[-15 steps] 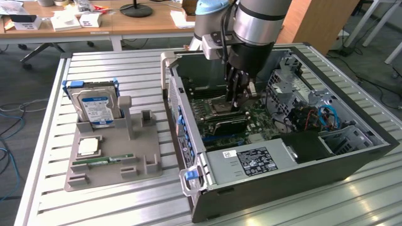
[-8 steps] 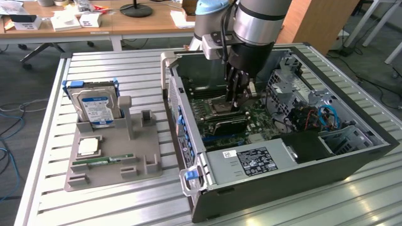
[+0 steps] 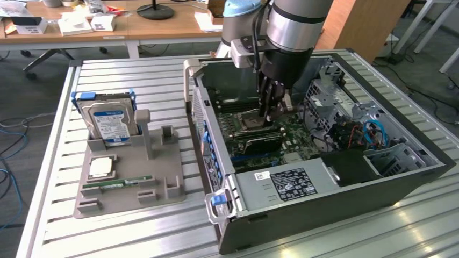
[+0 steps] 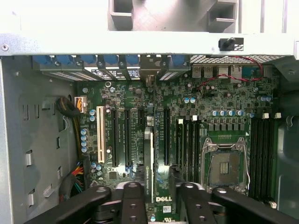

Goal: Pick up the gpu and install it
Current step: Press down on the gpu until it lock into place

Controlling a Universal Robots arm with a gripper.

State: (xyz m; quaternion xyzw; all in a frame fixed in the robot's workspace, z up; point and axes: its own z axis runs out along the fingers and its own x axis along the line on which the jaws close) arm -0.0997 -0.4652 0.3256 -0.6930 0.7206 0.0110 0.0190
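The gpu (image 4: 148,163) is a thin dark card seen edge-on, standing upright in a long slot of the green motherboard (image 4: 187,107) inside the open computer case (image 3: 323,209). In the exterior view the gpu (image 3: 255,144) shows as a black block low on the board. My gripper (image 4: 158,196) hangs straight down into the case just above it, one black finger on each side of the card's near end. The jaws stand apart: the card lies close to one finger (image 4: 133,200), and a gap with a Dell label shows before the other. In the exterior view the gripper (image 3: 270,119) is over the board's middle.
The bare CPU socket (image 4: 226,165) lies beside the slots. A grey power supply (image 3: 287,183) and drive cage (image 3: 391,156) crowd the case's near and right sides. On the exterior view's left, a grey fixture (image 3: 129,177) holds a hard drive (image 3: 107,122), a chip (image 3: 100,166) and a memory stick (image 3: 118,183).
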